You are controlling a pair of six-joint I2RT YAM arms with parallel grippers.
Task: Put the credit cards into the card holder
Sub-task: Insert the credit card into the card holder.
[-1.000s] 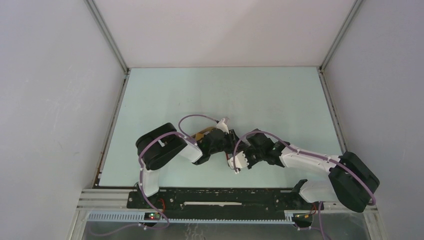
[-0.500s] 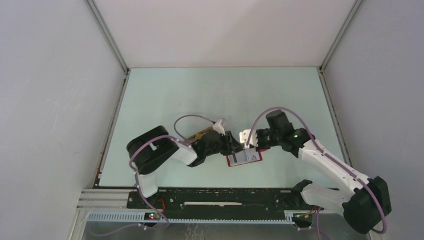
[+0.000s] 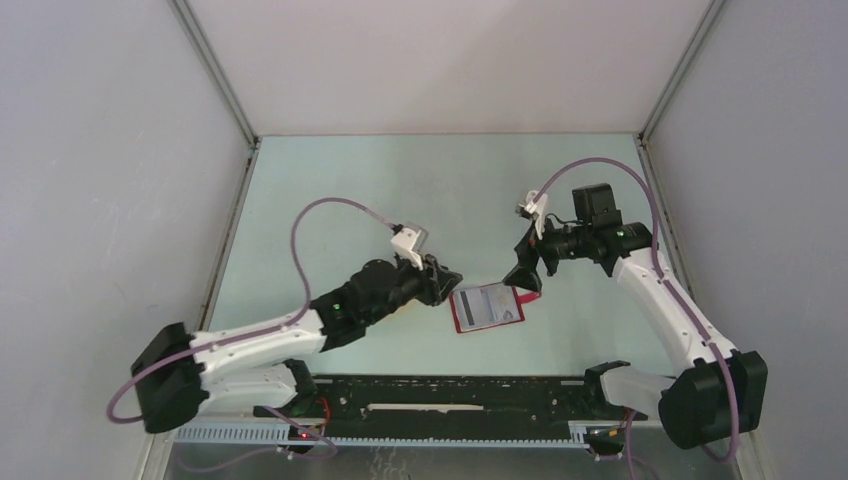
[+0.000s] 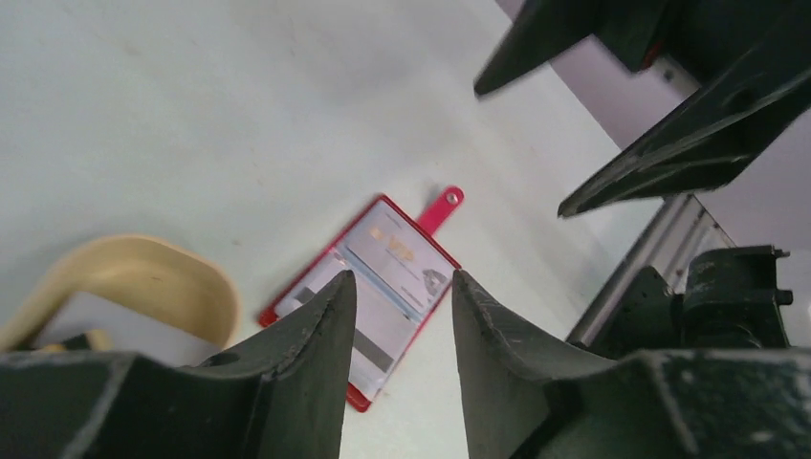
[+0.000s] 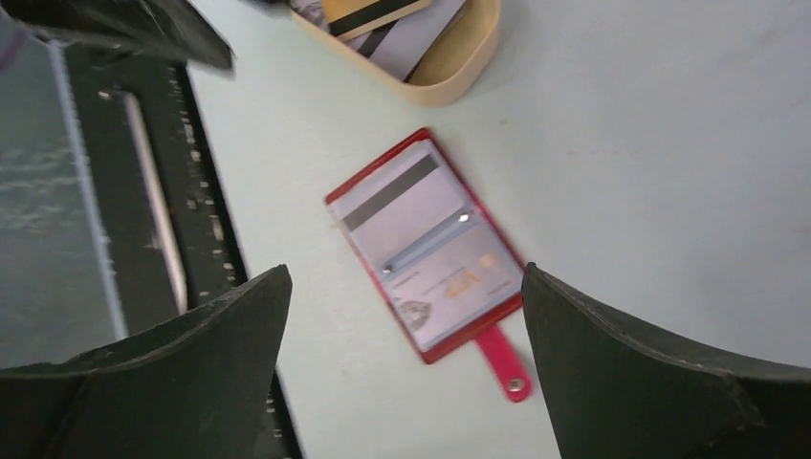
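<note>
From above, your left arm mostly hides the tray; the right wrist view cuts off its cards, one orange-gold with a dark stripe. The red holder lies open and flat between the grippers, with thin grey cards in both pockets. Left gripper: narrow gap, empty. Right gripper: wide, empty, with the holder beyond

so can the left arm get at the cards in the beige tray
Probably yes. The left gripper hangs open and empty right by the tray, whose cards lie uncovered; the right gripper is off beyond the card holder, so nothing seems to block it.
</note>
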